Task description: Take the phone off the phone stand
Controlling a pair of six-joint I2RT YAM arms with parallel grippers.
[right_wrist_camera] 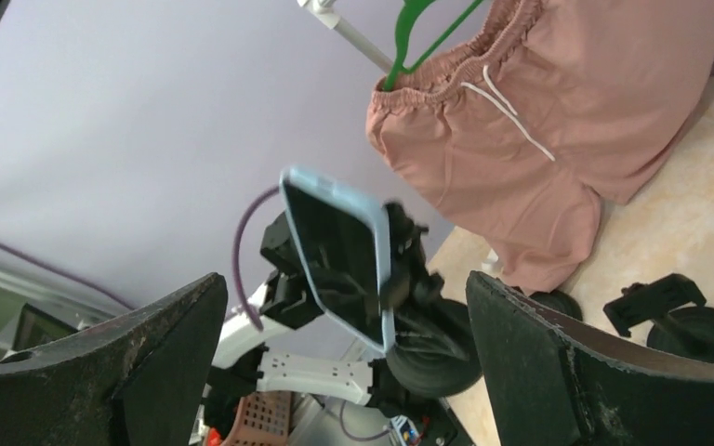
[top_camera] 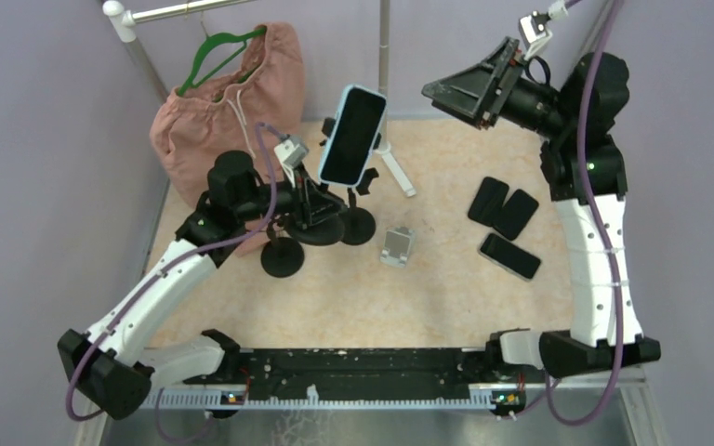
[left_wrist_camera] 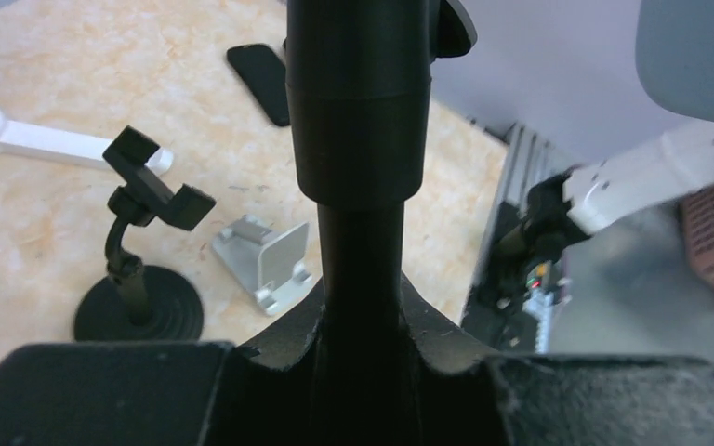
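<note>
Phone (top_camera: 353,135) sits in the phone stand (top_camera: 319,229), gripped low by the left gripper (top_camera: 316,206).
Its jaws clamp the stem (left_wrist_camera: 358,139), which blocks much of that wrist view; the right gripper (top_camera: 457,93) jaws gape wide, apart from the phone.

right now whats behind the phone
The stand's black clamp sticks out past the phone, with pink shorts hanging further back. The phone's back and the clamp's hold on it are covered.

The phone (top_camera: 352,135) sits on the phone stand (top_camera: 319,229), just behind-left of the metal holder (top_camera: 397,246). Three spare phones (top_camera: 516,214) lie right of that holder, and shorts (top_camera: 242,93) hang far behind-left.
</note>
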